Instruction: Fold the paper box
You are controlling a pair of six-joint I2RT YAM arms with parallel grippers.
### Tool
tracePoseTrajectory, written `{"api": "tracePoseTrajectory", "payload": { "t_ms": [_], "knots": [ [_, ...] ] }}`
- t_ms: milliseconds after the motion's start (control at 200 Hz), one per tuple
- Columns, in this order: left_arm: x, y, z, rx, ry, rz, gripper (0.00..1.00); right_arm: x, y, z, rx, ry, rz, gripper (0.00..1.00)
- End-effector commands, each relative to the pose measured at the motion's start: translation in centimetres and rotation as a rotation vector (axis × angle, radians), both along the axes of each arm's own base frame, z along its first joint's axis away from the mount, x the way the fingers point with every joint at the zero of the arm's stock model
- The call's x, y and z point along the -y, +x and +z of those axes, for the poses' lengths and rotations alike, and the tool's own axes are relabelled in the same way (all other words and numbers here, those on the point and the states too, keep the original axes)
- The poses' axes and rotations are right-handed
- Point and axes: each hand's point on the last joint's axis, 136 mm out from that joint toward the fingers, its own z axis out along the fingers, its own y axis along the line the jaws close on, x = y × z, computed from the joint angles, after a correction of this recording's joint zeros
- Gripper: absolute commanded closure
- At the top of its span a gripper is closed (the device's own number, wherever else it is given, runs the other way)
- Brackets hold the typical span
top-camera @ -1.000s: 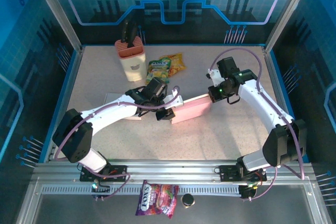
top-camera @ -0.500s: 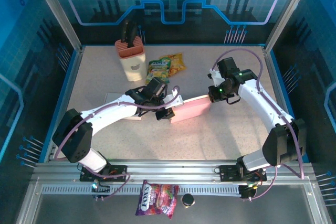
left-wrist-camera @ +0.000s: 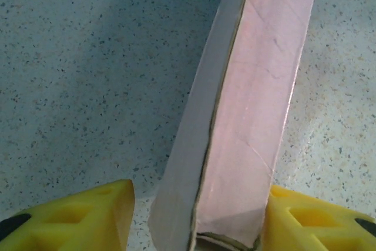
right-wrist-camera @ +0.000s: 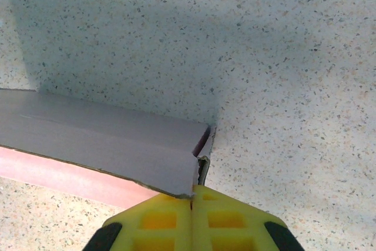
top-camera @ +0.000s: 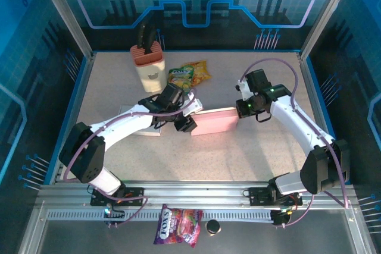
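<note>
The pink paper box [top-camera: 215,121] is held up on edge over mid-table, between the two arms. At its left end my left gripper [top-camera: 186,124] stands open around it. In the left wrist view the box [left-wrist-camera: 258,86] runs up between the yellow fingers [left-wrist-camera: 76,218]; the right finger touches its pink face, while the left one stands apart from the grey flap. My right gripper [top-camera: 241,109] is shut on the box's right end. The right wrist view has the yellow fingertips [right-wrist-camera: 158,221] pressed together on a thin cardboard edge beside the grey flap [right-wrist-camera: 106,139].
A beige holder with a peach top [top-camera: 149,63] and snack packets [top-camera: 189,75] stand at the back. A flat white sheet [top-camera: 132,117] lies under the left arm. On the front rail rest a candy bag [top-camera: 177,225] and a small black cap [top-camera: 212,226].
The left gripper's jaws have opened, letting go of the box's left end, and it shifted slightly back. The box has swung to lie more level. The right gripper stays shut on it.
</note>
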Motion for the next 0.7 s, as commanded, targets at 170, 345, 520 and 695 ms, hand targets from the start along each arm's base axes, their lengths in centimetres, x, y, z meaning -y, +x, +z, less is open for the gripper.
{"api": "tracePoseTrajectory", "payload": {
  "t_ms": [170,345,520,695],
  "knots": [
    [0.3,-0.9,0.8,-0.036,-0.069,0.020,0.47,-1.0,-1.5,-1.1,-0.039,-0.008,-0.028,1.00],
    [0.4,-0.9,0.8,-0.037,-0.068,0.018,0.54,-1.0,-2.0,-1.8,-0.033,-0.030,-0.049,1.00],
    [0.1,-0.6,1.5,-0.008,-0.076,0.046,0.50,-0.9,-2.1,-1.6,0.010,-0.048,-0.060,1.00],
    [-0.3,-0.7,3.2,0.027,-0.125,0.104,0.45,-1.0,-2.1,-1.5,0.026,-0.051,-0.088,1.00]
  ]
}}
